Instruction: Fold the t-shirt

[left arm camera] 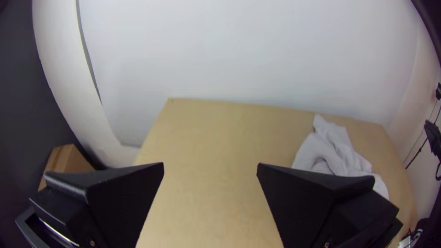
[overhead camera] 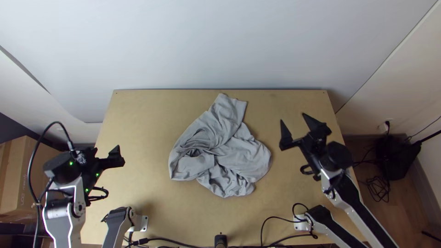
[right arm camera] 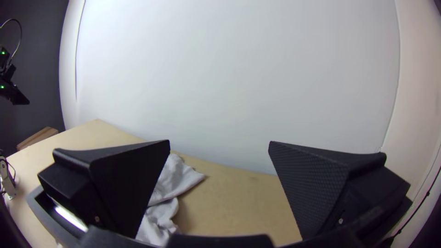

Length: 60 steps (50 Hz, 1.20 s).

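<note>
A grey t-shirt [overhead camera: 229, 151] lies bunched and wrinkled around the middle of the table, one narrow part pointing to the far edge. To its left, over the table's left side, my left gripper [overhead camera: 110, 159] stands well apart from it. My right gripper [overhead camera: 292, 117] is to the right of the cloth, not touching it. In the left wrist view, my left gripper [left arm camera: 210, 164] is open and empty, with the t-shirt [left arm camera: 334, 149] beyond one finger. My right gripper [right arm camera: 219, 141] is open and empty too; one finger partly hides the t-shirt [right arm camera: 177, 179] in the right wrist view.
Bare wooden table [overhead camera: 142, 119] surrounds the cloth. A pale wall [overhead camera: 220, 46] rises behind the far edge. Black cables [overhead camera: 183, 244] run along the near edge. A cardboard box [overhead camera: 27, 179] stands off the table at the left, and a black object [overhead camera: 398, 156] at the right.
</note>
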Available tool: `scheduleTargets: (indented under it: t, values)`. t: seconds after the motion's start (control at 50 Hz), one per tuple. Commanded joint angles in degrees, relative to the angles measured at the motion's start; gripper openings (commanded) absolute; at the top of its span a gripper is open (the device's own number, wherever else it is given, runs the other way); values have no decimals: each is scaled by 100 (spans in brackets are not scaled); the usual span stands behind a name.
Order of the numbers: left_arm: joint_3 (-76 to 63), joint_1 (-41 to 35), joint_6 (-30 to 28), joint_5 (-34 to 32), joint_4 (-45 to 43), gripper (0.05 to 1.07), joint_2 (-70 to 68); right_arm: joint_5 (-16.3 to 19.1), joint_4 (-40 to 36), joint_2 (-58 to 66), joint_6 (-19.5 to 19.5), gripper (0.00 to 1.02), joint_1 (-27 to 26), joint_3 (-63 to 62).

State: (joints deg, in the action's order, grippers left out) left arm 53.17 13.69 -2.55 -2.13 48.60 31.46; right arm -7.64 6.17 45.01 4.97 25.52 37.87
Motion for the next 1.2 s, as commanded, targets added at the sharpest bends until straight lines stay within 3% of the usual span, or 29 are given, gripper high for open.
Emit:
scheduleTargets:
  t: [0.0,0.22,0.3,0.48,0.7,0.86,1.06,1.18]
  values:
    - [317,-60,176,-33,457,103,246,-229,-108,904,13,99,340,722]
    - [423,-51,316,-33,1090,103,141,-291,-758,2732,-831,99,665,2111]
    - [475,37,369,-42,1249,103,106,-291,-934,3189,-1174,94,832,2471]
    - [616,90,492,-51,1723,103,79,-212,-2569,4437,-2202,98,1043,3825]
    - [405,151,483,-59,2242,103,44,-194,-3544,5501,-2888,98,1245,5011]
    - [387,169,483,-59,2338,103,-53,34,-5381,6784,-3609,98,1236,6532]
    - [405,213,474,-59,2541,103,-17,114,-7965,8665,-3573,98,1298,9256]
    - [387,213,457,-174,2681,103,-35,140,-7710,8849,-3582,98,1377,9309]
